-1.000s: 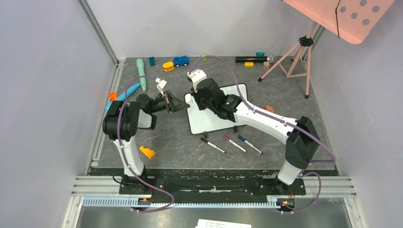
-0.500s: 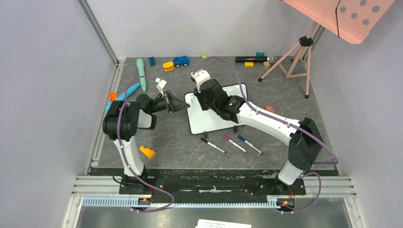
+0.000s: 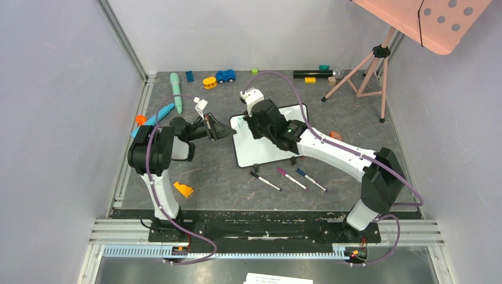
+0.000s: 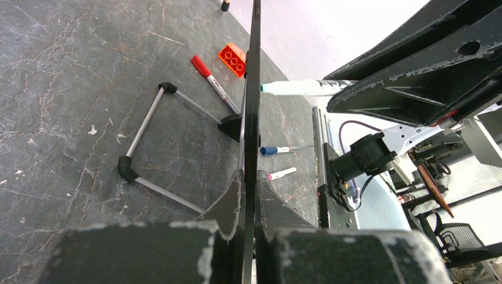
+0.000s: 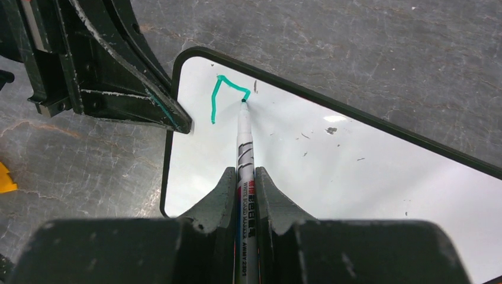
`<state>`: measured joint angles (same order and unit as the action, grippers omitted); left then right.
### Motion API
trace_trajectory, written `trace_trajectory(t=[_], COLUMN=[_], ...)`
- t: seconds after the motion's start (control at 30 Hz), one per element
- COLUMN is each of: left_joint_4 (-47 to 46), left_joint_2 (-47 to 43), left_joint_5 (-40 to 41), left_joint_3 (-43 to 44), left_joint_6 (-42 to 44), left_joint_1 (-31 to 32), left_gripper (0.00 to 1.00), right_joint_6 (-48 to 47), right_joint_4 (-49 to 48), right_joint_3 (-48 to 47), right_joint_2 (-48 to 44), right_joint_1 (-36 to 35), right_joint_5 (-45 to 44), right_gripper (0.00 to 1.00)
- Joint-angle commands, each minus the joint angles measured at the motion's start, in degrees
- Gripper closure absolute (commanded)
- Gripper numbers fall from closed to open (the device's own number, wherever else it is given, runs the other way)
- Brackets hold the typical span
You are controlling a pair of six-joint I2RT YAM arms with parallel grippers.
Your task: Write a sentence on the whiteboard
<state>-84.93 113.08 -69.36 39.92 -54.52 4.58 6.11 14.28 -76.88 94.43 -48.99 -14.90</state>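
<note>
Tabletop [image 3: 219, 183] whiteboard [image 3: 258, 151], edge in left tool [image 3: 231, 129], marker [image 5: 244, 155] tip nr corner

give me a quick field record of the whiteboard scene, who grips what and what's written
left gripper: shut on the whiteboard edge
right gripper: shut on a marker
marker tip: touching the board
writing: one bent teal line near a corner, no words yet
spare markers: four lying on the table near the board
</note>
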Motion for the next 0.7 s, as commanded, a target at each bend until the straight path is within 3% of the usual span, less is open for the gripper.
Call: trace_trajectory(t=[0.0,0.67], left_joint_4=[-4.3,-4.3], left_joint_2=[-2.0,-2.0], left_joint_5=[-1.1,-1.1], left_joint_3=[-0.2,-0.2], left_joint_6=[2.1,2.1], left_joint_1=[0.2,0.2], left_gripper=[0.98,0.98], right_joint_6=[0.5,1.2], right_joint_4=[-0.2,-2.2], right_joint_3=[1.1,-0.3], right_joint_2=[-1.3,1.2], right_joint_1=[0.5,0.4], right_joint_5=[1.6,6.2], right_gripper=[1.00,1.00])
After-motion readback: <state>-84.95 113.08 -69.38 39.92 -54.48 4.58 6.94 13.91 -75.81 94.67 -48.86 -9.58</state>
